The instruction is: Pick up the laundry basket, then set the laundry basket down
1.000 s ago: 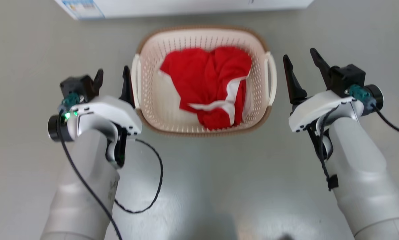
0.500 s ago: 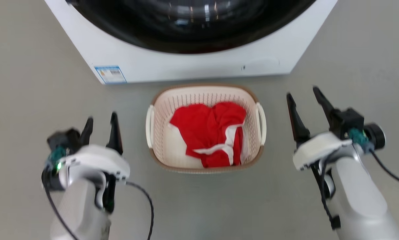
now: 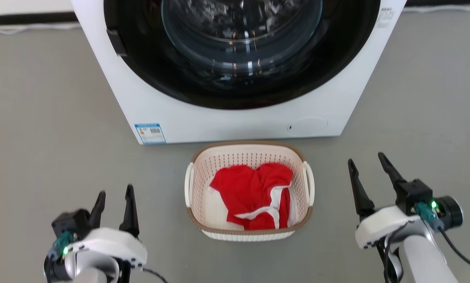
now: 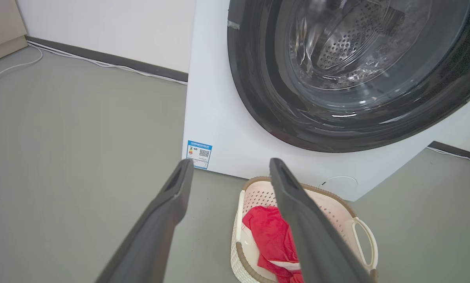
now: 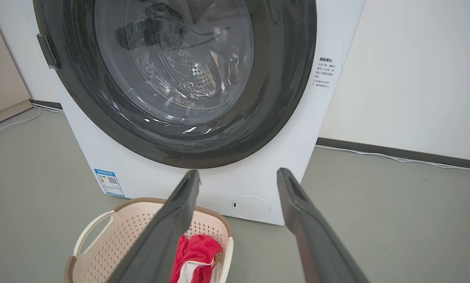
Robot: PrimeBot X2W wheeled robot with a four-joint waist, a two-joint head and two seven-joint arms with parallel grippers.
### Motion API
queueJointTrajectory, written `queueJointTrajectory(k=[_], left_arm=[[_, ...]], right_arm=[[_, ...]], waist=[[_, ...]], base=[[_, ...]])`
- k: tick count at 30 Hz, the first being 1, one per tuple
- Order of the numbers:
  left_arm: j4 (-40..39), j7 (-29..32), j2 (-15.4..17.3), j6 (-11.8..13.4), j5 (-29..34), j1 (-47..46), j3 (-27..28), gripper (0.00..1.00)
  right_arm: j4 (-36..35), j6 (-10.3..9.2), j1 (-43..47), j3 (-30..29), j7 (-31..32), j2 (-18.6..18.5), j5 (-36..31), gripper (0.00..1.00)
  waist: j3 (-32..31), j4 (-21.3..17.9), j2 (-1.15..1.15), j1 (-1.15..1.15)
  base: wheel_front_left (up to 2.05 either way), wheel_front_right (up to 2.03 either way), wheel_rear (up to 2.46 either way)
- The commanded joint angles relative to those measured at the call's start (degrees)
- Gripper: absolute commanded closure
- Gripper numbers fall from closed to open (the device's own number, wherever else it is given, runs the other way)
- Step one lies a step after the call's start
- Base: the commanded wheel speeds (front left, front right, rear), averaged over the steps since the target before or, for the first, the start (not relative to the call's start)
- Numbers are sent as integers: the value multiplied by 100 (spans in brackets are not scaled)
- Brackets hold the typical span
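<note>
L gripper [image 3: 115, 190] and R gripper [image 3: 366, 158]: fingers apart, nothing held.
Head view: laundry basket [image 3: 243, 235] on floor [image 3: 42, 118] between them, clear gaps both sides, far rim near washer [image 3: 235, 122]. Red cloth [image 3: 254, 192] inside.
L wrist view: cable [image 4: 101, 65] along foot of wall [image 4: 101, 23].
R wrist view: round flap [image 5: 250, 207] low on washer front, behind basket.

Before me stands a white washing machine [image 3: 239, 122] with a round, dark-rimmed glass door [image 3: 241, 47] and a blue label [image 3: 150, 133] low on its front. A crumpled red cloth [image 3: 254, 192] with a white stripe lies near it. Grey floor [image 3: 42, 118] all round, and a white cable [image 4: 101, 65] along the skirting.
</note>
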Motion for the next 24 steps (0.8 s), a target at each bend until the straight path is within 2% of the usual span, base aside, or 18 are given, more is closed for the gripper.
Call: queueJointTrajectory(k=[1,14,15,20,24], left_arm=[[-214,-34,96,-17,-17,74,132,0],[-707,-34,95,197,-135,846,-1,0],[-570,2,17,167,-122,951,-135,100],[-260,13,-44,188,-152,1226,-129,100],[-281,98,-39,170,-383,1190,-98,100]], right_arm=[[-244,26,85,112,-53,17,39,0],[-685,26,755,224,-53,17,122,0],[-511,0,816,70,0,12,88,100],[-195,-1,1100,57,29,45,104,100],[-196,0,1062,2,134,44,397,100]], waist=[[-155,7,0,0],[-751,-50,0,0],[-706,-33,0,0],[-736,-33,0,0],[-745,-29,0,5]], base=[[0,0,0],[0,0,0],[0,0,0],[0,0,0],[0,0,0]])
